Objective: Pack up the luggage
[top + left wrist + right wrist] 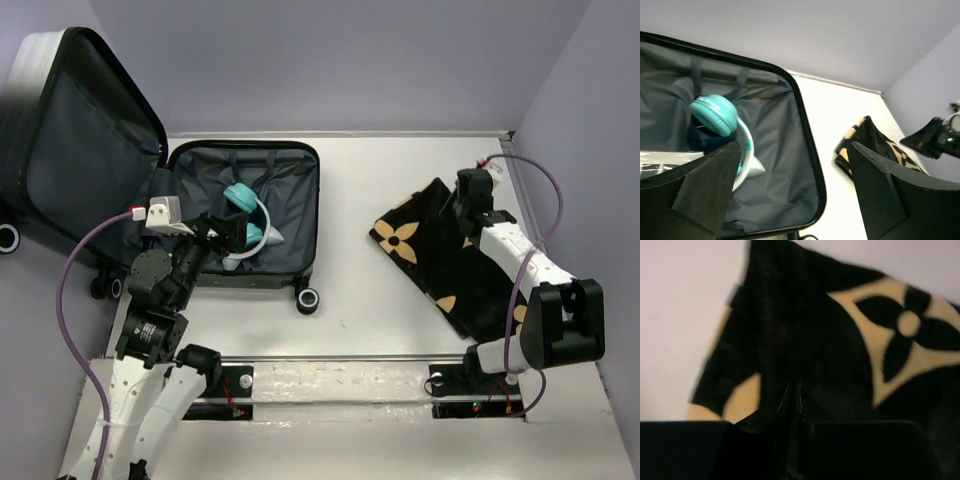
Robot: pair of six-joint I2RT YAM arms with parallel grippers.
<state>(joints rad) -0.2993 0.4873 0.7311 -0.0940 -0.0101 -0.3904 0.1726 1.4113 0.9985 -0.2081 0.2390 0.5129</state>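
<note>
On smooth white table (360, 180), far left, small hard-shell suitcase w/ dark grey fabric lining (292, 195) is lying open, lid (80, 130) standing up at left. Rounded teal headphones (243, 205) are resting inside. Left pincer (794, 150) is hovering over them, jaws spread wide, gripping nothing. Right pincer (792, 440) is hovering over soft black cloth w/ tan flower print (425, 250) (blurry close-up), jaws nearly together.

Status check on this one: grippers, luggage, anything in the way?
Left gripper open, over the open luggage. Right gripper shut above black flower-print cloth, out on the table. Teal headphones inside luggage. No obstruction seen between.
</note>
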